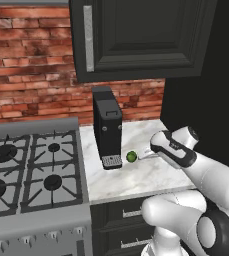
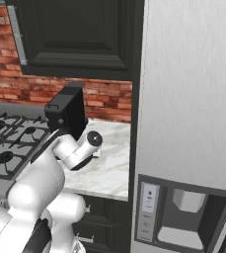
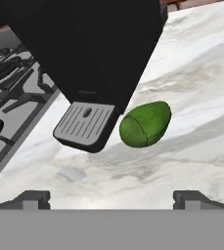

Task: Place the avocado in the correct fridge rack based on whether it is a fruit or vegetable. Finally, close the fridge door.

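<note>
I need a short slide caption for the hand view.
Open fingers approach the avocado lying on the marble counter beside the black coffee machine.

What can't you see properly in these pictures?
- Right base view: the avocado is hidden behind the arm; the fridge is cut off by the edges, so its inside is unseen.
- Left base view: the gripper fingers are too small to judge.
- Hand view: the coffee machine top is cut off.

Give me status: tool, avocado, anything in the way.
Tool open, empty, short of the avocado. Avocado on the marble counter, right beside the black coffee machine. Machine's drip tray crowds that side.
</note>
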